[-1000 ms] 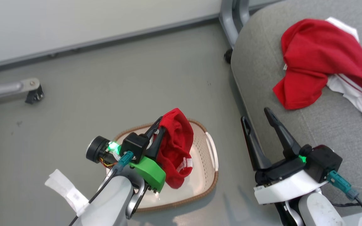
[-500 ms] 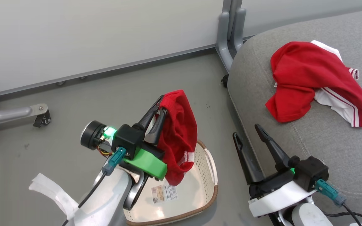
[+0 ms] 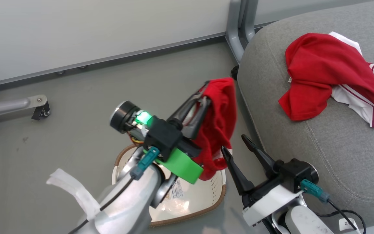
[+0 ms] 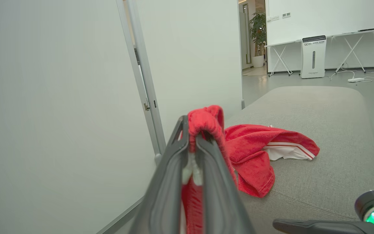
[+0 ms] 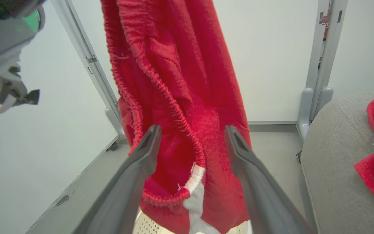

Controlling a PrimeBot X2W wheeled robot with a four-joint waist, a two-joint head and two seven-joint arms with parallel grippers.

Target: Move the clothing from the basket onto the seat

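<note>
- Shorts (image 3: 219, 126), red with a white patch near the hem, hang from your left pincer (image 3: 204, 97). Its fingers are pressed together on a fold of the cloth, which drapes down toward five o'clock from the fingertips.
- Their lower end dangles over the one-o'clock rim of the cream perforated basket (image 3: 193, 203), which sits on the grey floor (image 3: 86, 107) with a label sticker in its bottom.
- Your right pincer (image 3: 234, 143) is spread wide and grips nothing, its tips just beside the hanging shorts at their four o'clock.
- At two o'clock from the basket you have the grey seat (image 3: 320, 146). The red top (image 3: 323, 71) with white striped trim lies crumpled on it, well apart from the shorts.
</note>
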